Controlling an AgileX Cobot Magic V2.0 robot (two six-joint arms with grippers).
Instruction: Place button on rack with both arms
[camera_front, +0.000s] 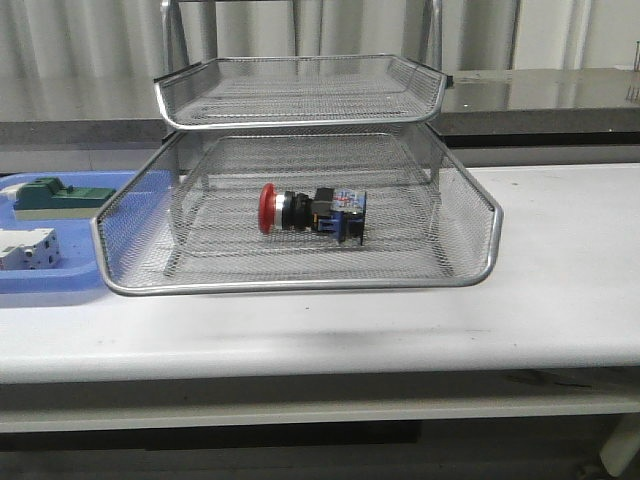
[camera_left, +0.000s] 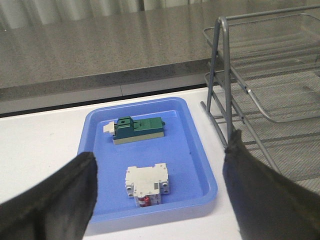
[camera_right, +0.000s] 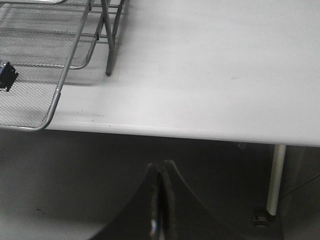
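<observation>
Button (camera_front: 310, 212) lies on its side in the pulled-out lower tier of the rack (camera_front: 300, 180), red cap pointing to the robot's left, so the placing looks done; what seems left is to withdraw the arms. To do that well, both arms should stay clear of the rack so the tier does not skew or jolt the button. The left gripper (camera_left: 157, 192) hangs with fingers spread wide above the blue tray (camera_left: 202, 170); the right gripper (camera_right: 160, 200) has fingers pressed together, holding nothing, out beyond the table edge (camera_right: 165, 131). A green block (camera_left: 137, 130) and a white block (camera_left: 146, 185) sit in the blue tray just beside the rack, probably clear of the tier.
</observation>
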